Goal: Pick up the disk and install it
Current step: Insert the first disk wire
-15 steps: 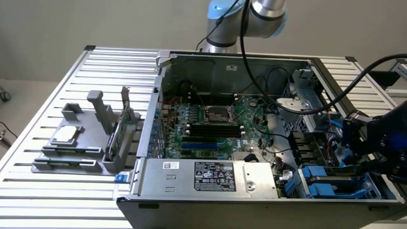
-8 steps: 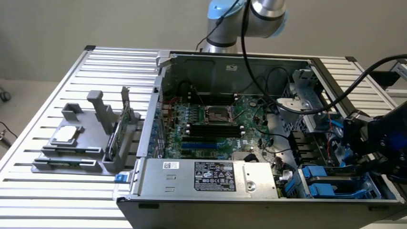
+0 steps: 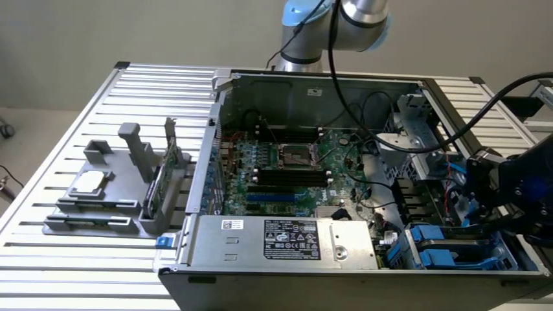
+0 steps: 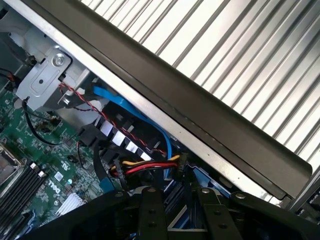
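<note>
My black gripper (image 3: 508, 217) hangs over the drive bay in the corner of the open computer case (image 3: 294, 84), at the exterior view's right. In the wrist view its two fingers (image 4: 150, 210) stand partly apart. A narrow blue and silver-grey edge shows between them, and it is part of the bay below. Just below the gripper, blue plastic bracket parts (image 3: 436, 249) sit in the bay.
Red, yellow and blue cables (image 4: 145, 165) run close under the fingers, beside the case's dark side rail (image 4: 200, 105). The motherboard (image 3: 294, 168) and power supply (image 3: 289, 238) fill the case. A grey fixture (image 3: 103, 201) holds a small silver chip (image 3: 90, 183) and an upright card (image 3: 168, 165).
</note>
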### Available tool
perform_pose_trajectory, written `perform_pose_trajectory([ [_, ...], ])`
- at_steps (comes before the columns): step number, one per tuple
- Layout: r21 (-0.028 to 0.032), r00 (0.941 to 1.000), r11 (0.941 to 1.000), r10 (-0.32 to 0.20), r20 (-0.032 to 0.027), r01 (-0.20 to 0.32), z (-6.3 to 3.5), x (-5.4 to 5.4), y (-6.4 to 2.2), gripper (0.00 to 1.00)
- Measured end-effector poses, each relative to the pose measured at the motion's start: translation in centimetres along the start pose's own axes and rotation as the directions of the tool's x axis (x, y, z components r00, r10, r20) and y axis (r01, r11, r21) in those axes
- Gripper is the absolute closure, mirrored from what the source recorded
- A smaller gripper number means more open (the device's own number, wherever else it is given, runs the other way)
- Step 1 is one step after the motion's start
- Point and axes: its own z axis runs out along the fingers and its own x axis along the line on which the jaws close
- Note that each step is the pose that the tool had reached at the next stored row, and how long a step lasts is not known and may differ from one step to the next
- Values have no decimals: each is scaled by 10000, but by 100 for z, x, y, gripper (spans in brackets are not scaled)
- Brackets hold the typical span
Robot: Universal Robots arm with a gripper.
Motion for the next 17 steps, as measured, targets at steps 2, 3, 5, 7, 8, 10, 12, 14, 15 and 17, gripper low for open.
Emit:
perform_pose_trajectory([
  [2,-6,10000,10000,42,4,-42,2,9,7,69],
  [3,-9,10000,10000,65,7,-65,4,13,10,69],
  [5,-12,9999,9999,111,13,-111,7,18,17,69],
  [7,-12,9999,9999,149,16,-149,9,18,23,69],
  [8,-10,9999,9999,169,19,-169,9,18,26,69],
  [10,-9,9998,9998,208,23,-208,10,19,31,69],
  [12,-8,9997,9997,247,28,-247,12,20,36,69],
  [14,-8,9996,9996,287,32,-287,13,22,40,71],
  [15,-7,9995,9995,307,35,-307,13,24,41,78],
  [17,-5,9994,9994,349,37,-349,15,27,44,83],
])
